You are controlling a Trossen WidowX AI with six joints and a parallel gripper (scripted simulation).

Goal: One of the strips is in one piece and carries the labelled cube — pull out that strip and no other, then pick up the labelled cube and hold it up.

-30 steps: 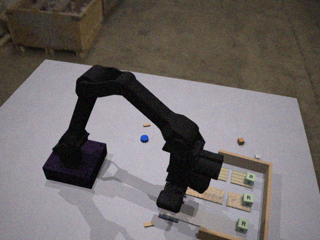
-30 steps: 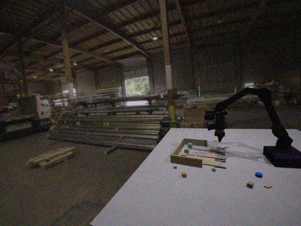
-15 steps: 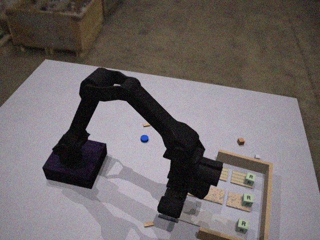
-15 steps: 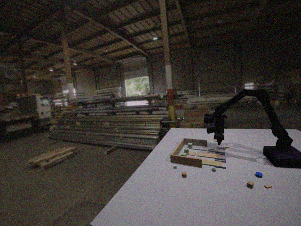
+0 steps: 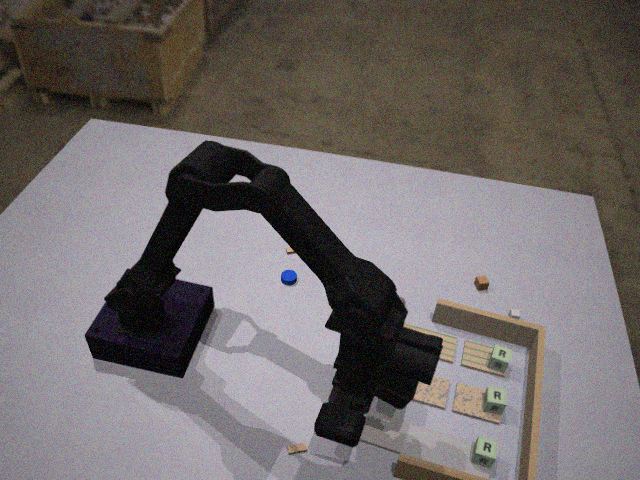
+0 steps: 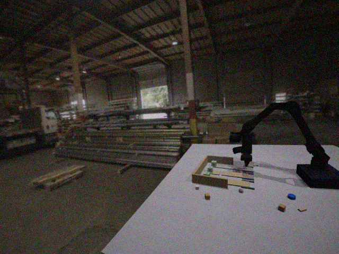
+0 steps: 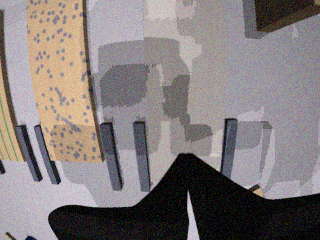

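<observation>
Three strips lie side by side in a U-shaped wooden frame (image 5: 535, 361) (image 6: 209, 180), each carrying a green cube marked R at its far end. The striped strip (image 5: 478, 355) and the speckled strip (image 5: 469, 400) (image 7: 60, 60) each show a gap. The pale grey strip (image 5: 413, 444) (image 7: 167, 20) looks to be in one piece and carries the nearest cube (image 5: 484, 450). My gripper (image 5: 336, 445) (image 6: 246, 164) (image 7: 184, 159) is shut, with its tips low over the near end of the pale strip, between dark guide bars (image 7: 142, 154). I see nothing between the fingers.
A blue disc (image 5: 288, 277) (image 6: 291, 196), a small brown cube (image 5: 481, 282), a small white cube (image 5: 514, 313) and a tan tile (image 5: 297, 448) lie loose on the table. The arm's base (image 5: 149, 330) stands at the left. A wooden crate (image 5: 103, 51) stands on the floor beyond the table.
</observation>
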